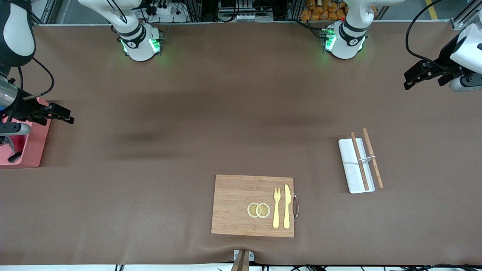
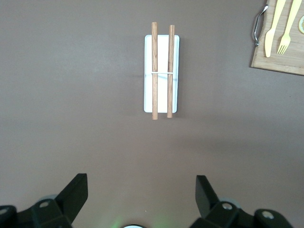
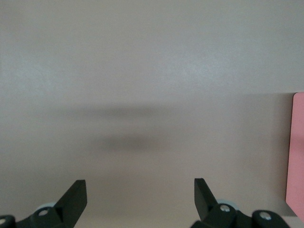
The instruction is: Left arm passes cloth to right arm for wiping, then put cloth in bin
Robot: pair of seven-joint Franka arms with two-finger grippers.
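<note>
Both arms hang idle at the table's ends: the left gripper (image 1: 410,77) hovers over bare brown table (image 1: 226,113) at the left arm's end, fingers (image 2: 76,192) spread wide with nothing between them, and the right gripper (image 1: 62,113) hangs just beside the pink bin (image 1: 35,150) at the right arm's end, jaws equally wide and empty. A patch of crimson, perhaps the cloth (image 1: 17,145), shows inside the bin beneath the right arm, though it is too hidden to be sure. Nearest the front camera sits a wooden board (image 1: 233,205) carrying two lemon slices (image 1: 258,210), a fork (image 1: 276,207) and a knife (image 1: 287,206), while toward the left arm's end a white tray (image 1: 348,165) holds two wooden sticks (image 1: 359,160).
</note>
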